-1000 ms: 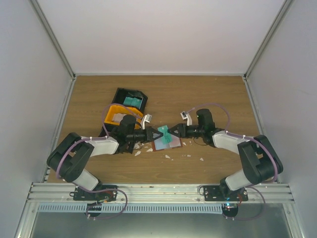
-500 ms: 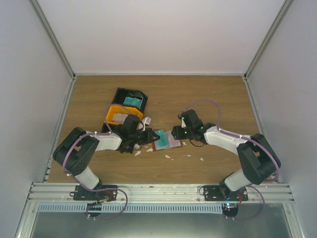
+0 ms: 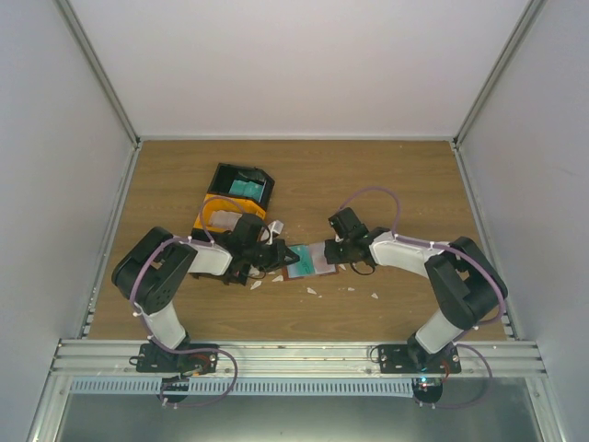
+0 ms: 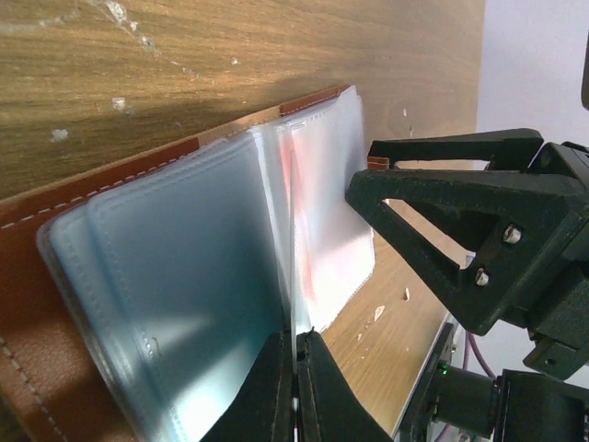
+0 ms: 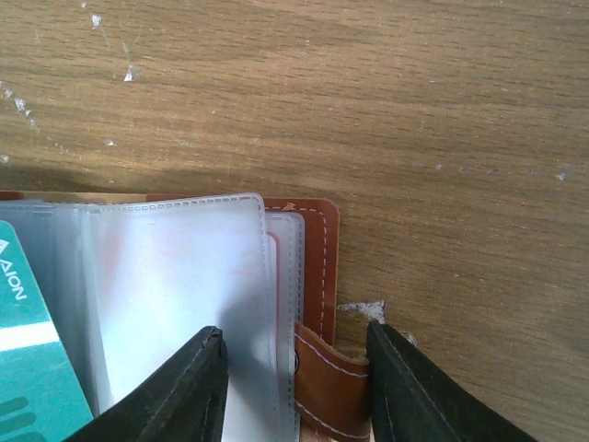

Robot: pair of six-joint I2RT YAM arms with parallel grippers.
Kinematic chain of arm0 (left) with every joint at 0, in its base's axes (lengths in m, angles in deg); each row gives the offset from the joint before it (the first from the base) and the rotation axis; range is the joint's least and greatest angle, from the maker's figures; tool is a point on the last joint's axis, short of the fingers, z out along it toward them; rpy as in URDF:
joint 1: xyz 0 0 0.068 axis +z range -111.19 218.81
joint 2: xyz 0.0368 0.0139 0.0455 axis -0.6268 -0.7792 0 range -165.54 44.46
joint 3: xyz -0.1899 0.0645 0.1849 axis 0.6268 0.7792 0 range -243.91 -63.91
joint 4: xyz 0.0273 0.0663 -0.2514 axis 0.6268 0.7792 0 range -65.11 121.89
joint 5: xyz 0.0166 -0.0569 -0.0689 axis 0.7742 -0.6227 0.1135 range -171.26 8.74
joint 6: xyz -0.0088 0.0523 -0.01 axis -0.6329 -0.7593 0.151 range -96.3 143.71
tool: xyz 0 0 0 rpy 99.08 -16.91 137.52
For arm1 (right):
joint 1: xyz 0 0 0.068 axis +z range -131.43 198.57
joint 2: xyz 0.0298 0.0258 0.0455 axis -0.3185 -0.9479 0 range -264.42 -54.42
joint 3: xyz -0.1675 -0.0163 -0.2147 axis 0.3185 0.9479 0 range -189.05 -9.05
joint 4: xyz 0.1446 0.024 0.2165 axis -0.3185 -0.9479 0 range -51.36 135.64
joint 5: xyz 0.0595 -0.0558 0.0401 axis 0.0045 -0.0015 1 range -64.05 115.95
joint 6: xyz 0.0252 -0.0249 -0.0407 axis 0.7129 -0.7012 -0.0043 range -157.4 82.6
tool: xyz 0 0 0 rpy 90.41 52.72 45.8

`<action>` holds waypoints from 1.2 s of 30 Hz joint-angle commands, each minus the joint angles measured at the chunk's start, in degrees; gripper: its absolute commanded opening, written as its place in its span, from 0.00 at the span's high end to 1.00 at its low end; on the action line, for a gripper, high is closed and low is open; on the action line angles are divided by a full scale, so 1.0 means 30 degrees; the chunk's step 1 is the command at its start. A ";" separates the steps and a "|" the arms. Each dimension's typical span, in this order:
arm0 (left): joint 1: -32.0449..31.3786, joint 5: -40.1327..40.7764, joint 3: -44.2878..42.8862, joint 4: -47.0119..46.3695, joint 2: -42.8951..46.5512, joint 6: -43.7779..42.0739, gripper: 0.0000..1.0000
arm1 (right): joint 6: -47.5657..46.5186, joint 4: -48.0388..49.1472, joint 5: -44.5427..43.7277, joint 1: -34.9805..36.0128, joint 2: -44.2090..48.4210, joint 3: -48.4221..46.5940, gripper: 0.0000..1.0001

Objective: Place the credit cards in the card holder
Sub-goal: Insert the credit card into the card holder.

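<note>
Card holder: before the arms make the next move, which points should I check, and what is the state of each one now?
1. Card holder lies open with its sleeves showing: ok.
2. Left gripper is shut on the teal card, holding it up: ok.
3. Right gripper is open, one finger on each side of the brown strap: ok.
4. Teal card is fully inside a pocket: not ok, it is above the sleeves.
5. Right gripper holds a card for loading: not ok, it holds nothing.

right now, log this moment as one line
left tool: shut on teal card | right tool: open, straddling strap | card holder: open on table | teal card: in left tool, above sleeves
</note>
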State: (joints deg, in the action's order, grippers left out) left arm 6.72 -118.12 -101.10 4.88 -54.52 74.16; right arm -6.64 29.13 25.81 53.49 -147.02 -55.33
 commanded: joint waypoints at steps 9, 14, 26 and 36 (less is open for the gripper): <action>0.0347 -0.0570 -0.0465 -0.1713 -0.0286 0.0172 1.00 | 0.1191 -0.0965 -0.0020 0.0125 -0.0428 0.0954 0.67; 0.0445 -0.0664 -0.0614 -0.1760 -0.0500 0.0213 1.00 | 0.1313 -0.0965 -0.0024 0.0138 -0.0398 0.0993 0.67; 0.0416 -0.1207 -0.1094 -0.1180 -0.2529 0.0923 1.00 | 0.1537 -0.0765 -0.0029 0.0148 -0.0440 0.1086 0.67; 0.0341 -0.0544 -0.0242 -0.0436 -0.2423 0.1764 1.00 | 0.1887 -0.0624 -0.0028 0.0136 -0.0412 0.1303 0.67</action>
State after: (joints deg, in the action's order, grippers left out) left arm 7.74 -121.94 -103.74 1.77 -61.14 78.31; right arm -2.20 31.14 25.57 53.49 -146.34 -54.00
